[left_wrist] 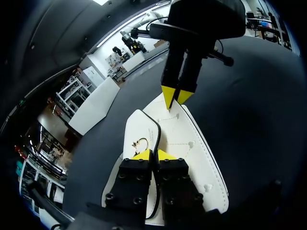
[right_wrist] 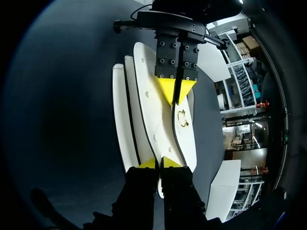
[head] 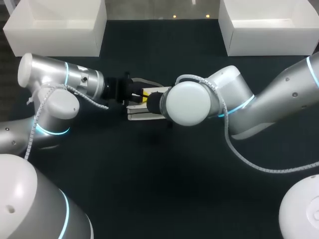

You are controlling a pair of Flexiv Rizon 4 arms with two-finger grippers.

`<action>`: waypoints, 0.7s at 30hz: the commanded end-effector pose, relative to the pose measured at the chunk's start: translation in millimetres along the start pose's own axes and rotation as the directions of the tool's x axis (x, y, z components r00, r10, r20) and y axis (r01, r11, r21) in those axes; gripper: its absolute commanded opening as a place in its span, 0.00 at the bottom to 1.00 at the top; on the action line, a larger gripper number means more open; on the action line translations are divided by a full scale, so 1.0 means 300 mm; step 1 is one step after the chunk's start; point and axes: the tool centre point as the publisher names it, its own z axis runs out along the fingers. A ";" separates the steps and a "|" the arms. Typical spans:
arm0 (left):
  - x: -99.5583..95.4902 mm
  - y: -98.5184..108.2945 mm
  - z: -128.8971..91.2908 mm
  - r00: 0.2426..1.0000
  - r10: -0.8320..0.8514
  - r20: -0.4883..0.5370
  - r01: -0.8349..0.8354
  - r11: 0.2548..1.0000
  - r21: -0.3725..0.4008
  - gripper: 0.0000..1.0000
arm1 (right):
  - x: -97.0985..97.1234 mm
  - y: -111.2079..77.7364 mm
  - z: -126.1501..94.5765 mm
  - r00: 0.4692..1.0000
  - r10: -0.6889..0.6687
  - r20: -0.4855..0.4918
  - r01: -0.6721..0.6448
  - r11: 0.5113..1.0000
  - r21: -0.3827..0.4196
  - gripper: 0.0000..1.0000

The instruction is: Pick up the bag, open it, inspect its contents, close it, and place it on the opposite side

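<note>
A white bag (head: pixel 135 114) with stitched edges and black trim lies in the middle of the dark table, held between both arms. My left gripper (head: pixel 136 92) comes in from the left and is shut on one end of the bag's upper flap (left_wrist: pixel 192 143); in its own wrist view the yellow tips (left_wrist: pixel 153 155) pinch the black-trimmed edge. My right gripper (head: pixel 147 99) faces it from the right, shut on the opposite end (right_wrist: pixel 159 163). Each wrist view shows the other gripper, the right one (left_wrist: pixel 175 98) and the left one (right_wrist: pixel 176 93), across the bag (right_wrist: pixel 143 96). A small metal clasp (right_wrist: pixel 182 118) sits on one panel.
Two white open boxes stand at the back, one at the left (head: pixel 57 27) and one at the right (head: pixel 269 27). Dark tabletop (head: pixel 164 179) stretches in front of the bag, between the two arm bases.
</note>
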 end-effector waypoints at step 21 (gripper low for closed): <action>-0.023 0.033 -0.052 0.996 0.051 0.069 -0.041 0.990 -0.132 0.00 | 0.001 0.005 0.006 1.000 0.001 0.004 -0.001 1.000 -0.001 0.00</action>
